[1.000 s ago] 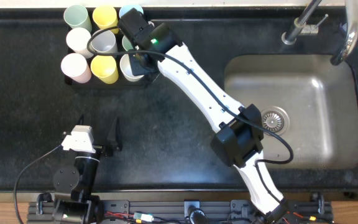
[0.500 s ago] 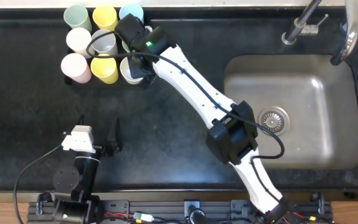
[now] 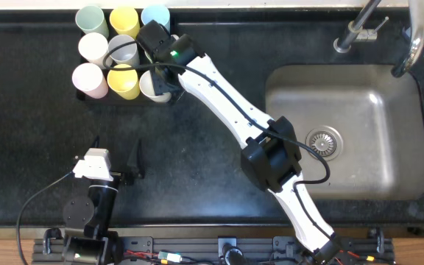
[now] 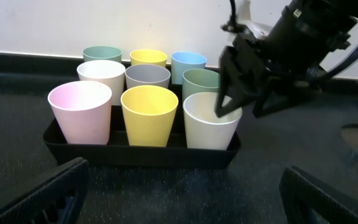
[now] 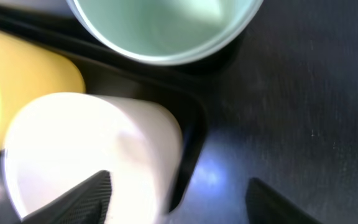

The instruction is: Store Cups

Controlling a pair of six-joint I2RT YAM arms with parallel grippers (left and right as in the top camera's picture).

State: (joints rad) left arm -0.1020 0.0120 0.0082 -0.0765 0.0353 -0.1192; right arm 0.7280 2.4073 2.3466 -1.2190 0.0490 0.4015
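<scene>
Placing appears done. Right claw (image 4: pixel 240 102), released, straddles the rim of the white cup (image 4: pixel 210 127) in the tray (image 4: pixel 135 155). Next: lift straight clear.

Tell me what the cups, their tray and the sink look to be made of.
Cups: probably plastic, matte; flat pastel colours, thin even walls, no glare.
Tray: likely black plastic, slightly satin; moulded rim with a faint sheen.
Sink: stainless steel, brushed; grey metal with soft streaky reflections.
</scene>
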